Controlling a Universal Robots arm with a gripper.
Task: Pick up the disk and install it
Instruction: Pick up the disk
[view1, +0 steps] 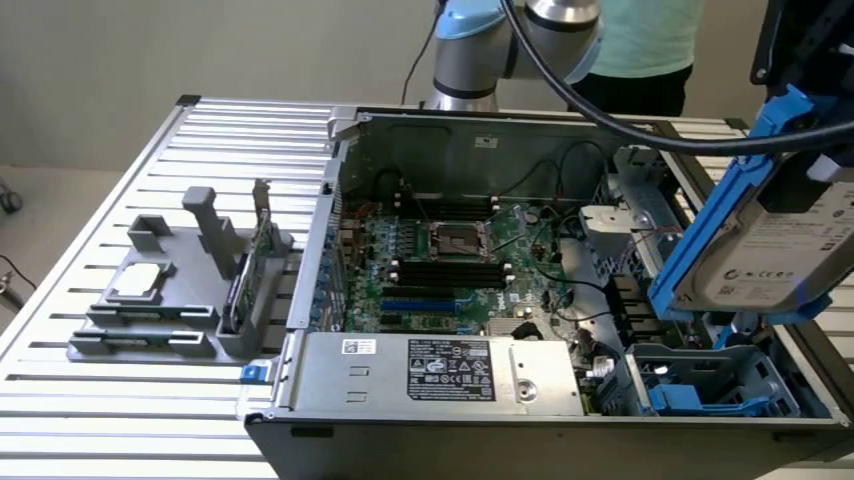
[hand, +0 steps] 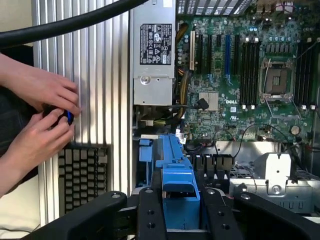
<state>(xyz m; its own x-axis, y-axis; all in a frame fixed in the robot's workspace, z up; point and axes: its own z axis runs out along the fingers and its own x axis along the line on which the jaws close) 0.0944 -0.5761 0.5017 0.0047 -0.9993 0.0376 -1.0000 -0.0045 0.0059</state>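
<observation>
While your gripper (hand: 181, 202) clamped the disk (view1: 781, 240) by its flat faces, it hung tilted above the open computer case (view1: 441, 135), over the case's corner with the blue bay (view1: 701, 385). You would have judged it dense, rigid and shock-sensitive — bare metal looked slippery, so the hold across its thickness had to be firm, with a finger against the labelled face.

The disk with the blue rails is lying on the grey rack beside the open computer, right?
No. The disk is not on the grey rack. The gripper holds it up in the air above the open computer, at the exterior view's right. The exterior view shows this.
</observation>
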